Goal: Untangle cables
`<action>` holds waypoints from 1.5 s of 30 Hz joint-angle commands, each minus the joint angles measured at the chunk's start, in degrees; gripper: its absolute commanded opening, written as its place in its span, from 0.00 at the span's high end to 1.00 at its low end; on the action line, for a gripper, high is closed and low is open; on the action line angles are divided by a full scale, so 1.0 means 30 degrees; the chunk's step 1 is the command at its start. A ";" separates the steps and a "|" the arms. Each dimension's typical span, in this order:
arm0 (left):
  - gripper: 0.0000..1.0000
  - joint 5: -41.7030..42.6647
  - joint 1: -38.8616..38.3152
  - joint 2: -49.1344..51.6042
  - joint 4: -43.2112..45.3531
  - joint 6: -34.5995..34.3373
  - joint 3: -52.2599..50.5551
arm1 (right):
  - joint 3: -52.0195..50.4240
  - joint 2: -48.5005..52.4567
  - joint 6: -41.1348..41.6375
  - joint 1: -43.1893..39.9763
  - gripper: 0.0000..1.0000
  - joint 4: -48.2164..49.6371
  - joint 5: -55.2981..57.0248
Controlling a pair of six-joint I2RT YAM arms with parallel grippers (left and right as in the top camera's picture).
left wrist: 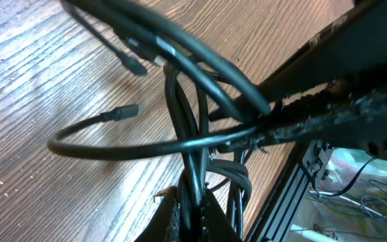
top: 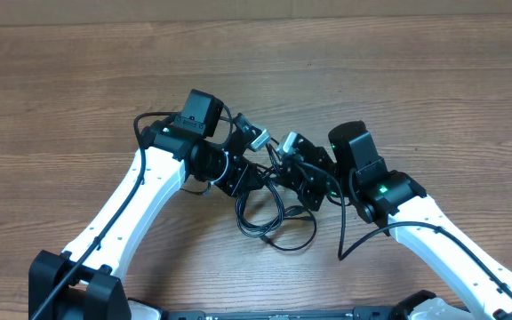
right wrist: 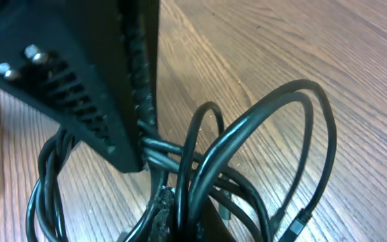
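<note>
One tangle of cables (top: 274,213) | left jaws clamped on cables | right jaws clamped on cables

table (top: 69,80): wood (grained) | on it: black cables (top: 278,206) looped

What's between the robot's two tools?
The cables, a black tangle that the left tool and right tool both grip; the overhead view shows it best.
</note>
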 commanded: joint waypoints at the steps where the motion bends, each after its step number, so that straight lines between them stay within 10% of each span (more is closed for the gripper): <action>1: 0.96 0.0845 -0.0131 -0.0357 0.0044 -0.0168 0.0022 | 0.0495 0.0007 0.2769 -0.0641 0.96 0.0962 0.0656; 26: 0.96 0.0415 -0.0124 -0.0357 -0.0342 -0.0109 0.0022 | 0.0495 0.0007 1.3544 -0.6084 0.95 0.0175 0.0634; 37: 0.96 0.0401 -0.0124 -0.0357 -0.0015 -0.0109 0.0022 | 0.0495 0.0007 1.3588 -0.6084 0.38 -0.1093 0.0634; 45: 0.96 0.0102 -0.0124 -0.0357 0.0095 -0.0117 0.0022 | 0.0495 0.0007 1.3566 -0.6084 0.13 -0.1158 0.0627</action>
